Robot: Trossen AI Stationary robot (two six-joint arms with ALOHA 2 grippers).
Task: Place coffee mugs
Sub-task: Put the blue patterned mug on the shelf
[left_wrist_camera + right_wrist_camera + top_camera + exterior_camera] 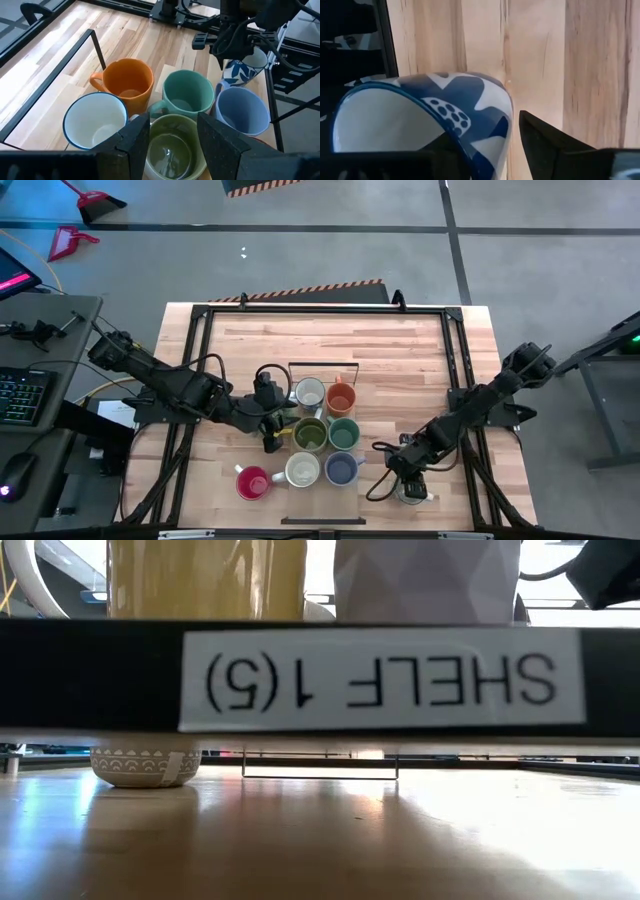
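High view puts seven of the coffee mugs in a tight cluster at the middle of the wooden table (400,350): a cream-white mug (310,392) and the orange mug (341,398) on the far row, the olive green mug (310,434) and teal mug (344,433) in front of them, then the red mug (252,482), a second cream-white mug (302,470) and the blue-grey mug (341,469) nearest. The eighth, the patterned mug (460,100), stands apart at the near right, upright on the wood.

The right gripper (410,480) hangs right over that patterned mug. Its jaws are spread and astride the mug's wall, with bare table showing between the outer finger (550,145) and the glaze, so nothing is gripped. The left gripper (172,135) sits just left of the olive green mug, jaws part open and empty, lined up on it.

These mugs look rigid, glazed and slick (likely brittle too, and heavy for their size). A pinch across the wall, one finger inside the rim, seems the safest hold. Neighbours touch or nearly touch, so clearance there is tight.
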